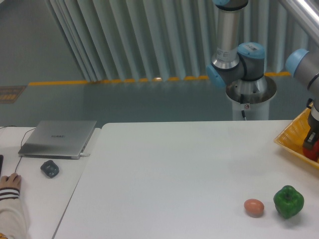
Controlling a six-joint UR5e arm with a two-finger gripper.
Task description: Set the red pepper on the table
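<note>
At the lower left corner of the frame a person's hand in a striped cuff rests on a narrower white side desk, with a small dark rounded computer mouse just beyond it and a closed silver laptop farther back. To the right of that desk spreads the large white matte rectangular worktop. Near its lower right edge sit a small brownish-orange egg and, just beside it to the right, a glossy green bell pepper, the two close together but apart. Farther back, at the right edge of the frame, the corner of a yellow mesh basket rests on the worktop. Over the basket hangs the dark two-finger gripper, mostly cut off by the frame edge; the small glossy red pepper shows at its tip, lying in the basket, though how wide the jaws stand cannot be made out clearly. The grey arm with light blue joint caps rises from the gripper toward the upper left. Behind the worktop stands the arm's round metal pedestal, and beyond it a grey floor with a yellow line and a wall of pale vertical slats.
</note>
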